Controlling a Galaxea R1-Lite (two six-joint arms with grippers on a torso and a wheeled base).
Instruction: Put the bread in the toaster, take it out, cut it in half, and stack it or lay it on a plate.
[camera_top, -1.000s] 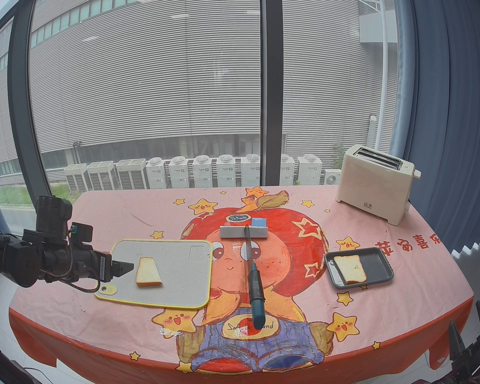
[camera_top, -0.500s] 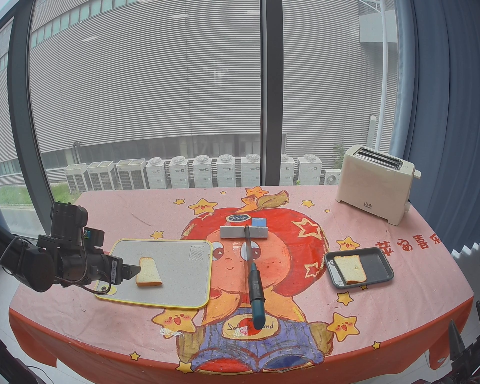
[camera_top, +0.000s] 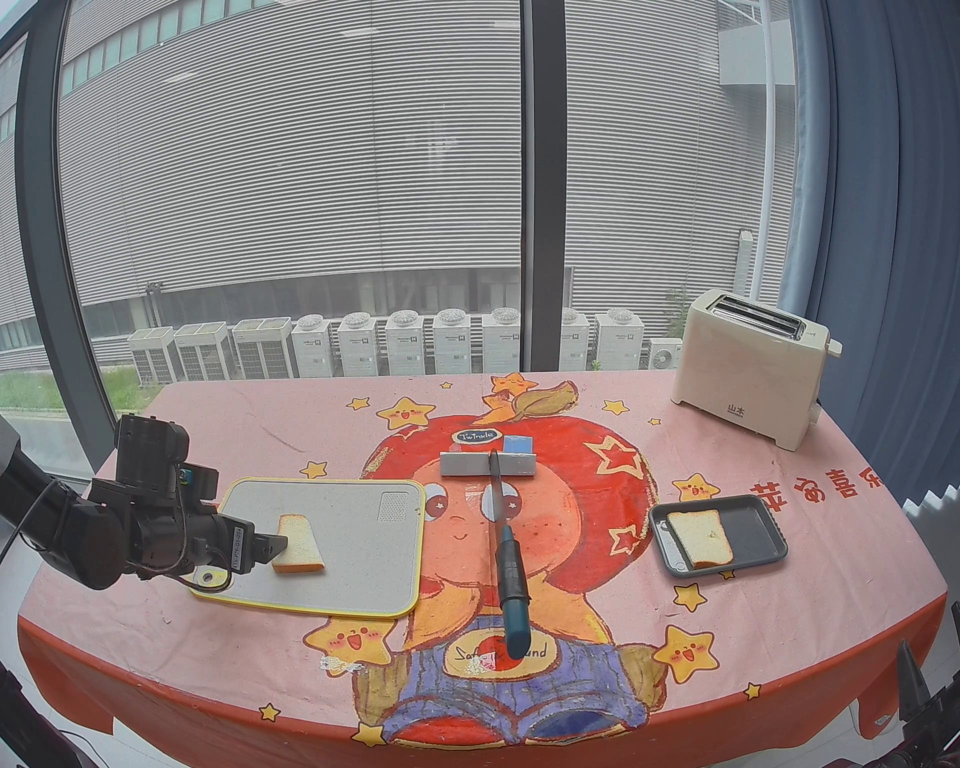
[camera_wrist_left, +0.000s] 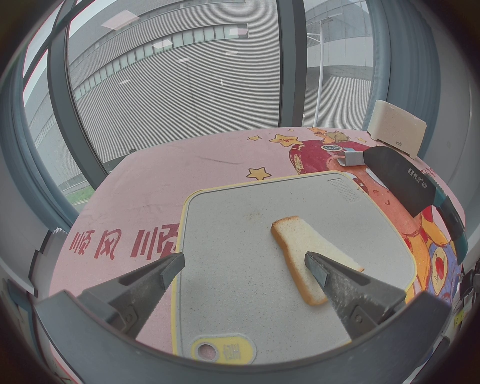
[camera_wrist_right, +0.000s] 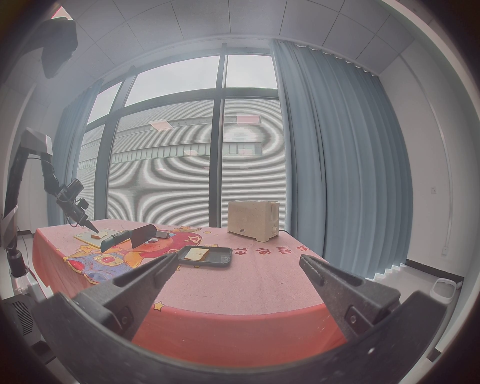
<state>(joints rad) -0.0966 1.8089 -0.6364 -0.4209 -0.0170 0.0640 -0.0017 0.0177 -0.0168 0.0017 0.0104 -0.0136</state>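
Note:
A half slice of bread (camera_top: 297, 545) (camera_wrist_left: 298, 242) lies on the grey cutting board (camera_top: 350, 560) (camera_wrist_left: 240, 225) at the table's left. My left gripper (camera_top: 277, 546) (camera_wrist_left: 245, 264) is open, low over the board, its tip just left of the bread; one finger (camera_wrist_left: 330, 282) stands in front of the slice's near end. Another half slice (camera_top: 700, 537) (camera_wrist_right: 196, 254) lies in the dark tray (camera_top: 760, 530) (camera_wrist_right: 220, 256) on the right. The cream toaster (camera_top: 755, 365) (camera_wrist_right: 252, 220) stands at the back right, slots empty. My right gripper (camera_wrist_right: 239, 262) is open, off the table's right side.
A knife (camera_top: 510, 560) (camera_wrist_left: 405, 177) with a blue handle lies mid-table, its blade resting on a small grey block (camera_top: 488, 464). The table is round-fronted with a cartoon cloth. A window runs behind it and a blue curtain hangs at the right.
My left gripper has moved down and slightly right over the cutting board, beside the bread. The bread, knife and tray have not moved.

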